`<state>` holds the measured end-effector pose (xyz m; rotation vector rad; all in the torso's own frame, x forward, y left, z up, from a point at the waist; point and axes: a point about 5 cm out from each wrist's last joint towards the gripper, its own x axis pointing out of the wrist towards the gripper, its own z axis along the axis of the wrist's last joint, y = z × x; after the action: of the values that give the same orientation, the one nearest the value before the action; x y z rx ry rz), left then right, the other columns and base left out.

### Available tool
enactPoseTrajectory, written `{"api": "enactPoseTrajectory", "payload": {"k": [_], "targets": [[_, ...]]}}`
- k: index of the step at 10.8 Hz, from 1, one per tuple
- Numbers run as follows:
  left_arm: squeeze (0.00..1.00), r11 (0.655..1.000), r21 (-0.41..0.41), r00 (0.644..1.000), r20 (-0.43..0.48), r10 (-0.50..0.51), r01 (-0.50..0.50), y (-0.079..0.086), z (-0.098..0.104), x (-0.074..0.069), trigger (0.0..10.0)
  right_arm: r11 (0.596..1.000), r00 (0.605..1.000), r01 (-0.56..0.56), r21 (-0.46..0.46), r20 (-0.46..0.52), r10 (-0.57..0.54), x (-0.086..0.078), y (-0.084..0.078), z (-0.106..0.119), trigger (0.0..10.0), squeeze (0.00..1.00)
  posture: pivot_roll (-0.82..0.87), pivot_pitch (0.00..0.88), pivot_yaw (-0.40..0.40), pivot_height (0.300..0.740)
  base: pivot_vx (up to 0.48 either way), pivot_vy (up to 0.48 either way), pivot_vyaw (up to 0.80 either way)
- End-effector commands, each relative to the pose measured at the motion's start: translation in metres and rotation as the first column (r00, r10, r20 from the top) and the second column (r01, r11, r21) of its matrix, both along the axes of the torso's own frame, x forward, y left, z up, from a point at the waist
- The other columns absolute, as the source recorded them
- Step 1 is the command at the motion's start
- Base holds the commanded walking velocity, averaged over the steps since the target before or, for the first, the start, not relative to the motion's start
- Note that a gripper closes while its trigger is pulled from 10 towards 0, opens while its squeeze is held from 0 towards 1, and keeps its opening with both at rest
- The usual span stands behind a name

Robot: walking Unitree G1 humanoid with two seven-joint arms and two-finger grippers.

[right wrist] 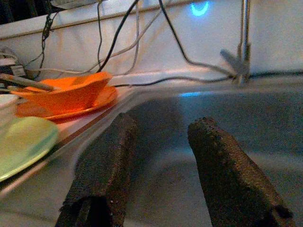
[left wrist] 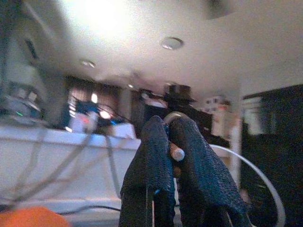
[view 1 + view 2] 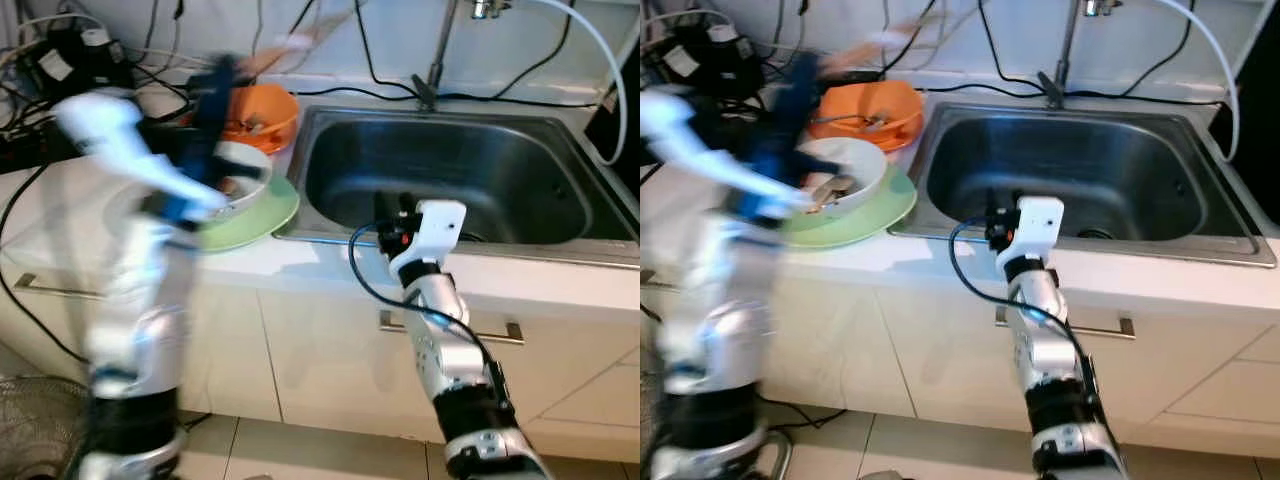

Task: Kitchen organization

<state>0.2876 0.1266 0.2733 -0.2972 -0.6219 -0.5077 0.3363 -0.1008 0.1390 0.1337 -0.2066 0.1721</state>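
At the left, the blurred left end effector (image 3: 215,85) is raised over the stacked dishes on the white surface (image 3: 60,215), its fingers (image 2: 151,161) pressed together on a thin light utensil whose kind cannot be told. Directly beneath it lie the white round bowl (image 3: 845,175), holding what appears to be cutlery, on the pale green plate (image 3: 885,205), with the orange bowl (image 3: 875,105) just beyond. To the right, the right end effector (image 1: 161,175) is held with fingers apart at the near rim of the stainless steel sink (image 3: 450,165), well apart from the dishes, so the left arm is judged nearer.

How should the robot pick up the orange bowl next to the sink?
Probably by the rim of the orange bowl, coming from above on the side nearest the sink. The bowl sits upright on an orange plate, so its thin edge fits between two fingers; utensils lie inside.
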Motion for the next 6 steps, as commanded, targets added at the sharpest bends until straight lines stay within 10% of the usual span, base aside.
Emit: {"api": "enactPoseTrajectory", "payload": {"k": [1, 2, 3, 5, 6], "targets": [[0.00, 0.998, 0.010, 0.998, -0.027, -0.059, 0.059, -0.012, -0.004, 0.004, 10.0, 1.000, 1.000, 0.018, -0.026, 0.025, -0.017, 0.003, -0.003, 0.004, 10.0, 0.95, 0.11, 0.000, 0.064, 0.740, 0.000, 0.000, 0.00], [0.00, 0.994, 0.012, 0.991, -0.072, -0.109, 0.110, -0.031, -0.016, 0.010, 10.0, 0.995, 0.997, 0.058, -0.082, 0.052, -0.053, 0.008, -0.013, 0.009, 10.0, 0.16, 0.10, 0.000, 0.071, 0.740, 0.000, 0.000, 0.00], [0.00, 0.989, 0.005, 0.985, -0.088, -0.147, 0.148, -0.040, -0.021, 0.010, 10.0, 0.989, 0.996, 0.068, -0.131, 0.068, -0.060, 0.010, -0.018, 0.012, 10.0, 0.00, 0.09, 0.000, 0.075, 0.740, 0.000, 0.000, 0.00], [0.00, 0.986, 0.031, 0.982, -0.097, -0.161, 0.164, -0.045, -0.025, 0.011, 10.0, 0.984, 0.994, 0.087, -0.153, 0.076, -0.076, 0.014, -0.022, 0.013, 10.0, 0.00, 0.10, 0.000, 0.073, 0.740, 0.000, 0.000, 0.00], [0.00, 0.985, 0.031, 0.981, -0.099, -0.165, 0.169, -0.046, -0.027, 0.011, 10.0, 0.981, 0.993, 0.095, -0.169, 0.089, -0.081, 0.016, -0.022, 0.015, 10.0, 1.00, 0.10, 0.000, 0.078, 0.740, 0.000, 0.000, 0.00]]}}
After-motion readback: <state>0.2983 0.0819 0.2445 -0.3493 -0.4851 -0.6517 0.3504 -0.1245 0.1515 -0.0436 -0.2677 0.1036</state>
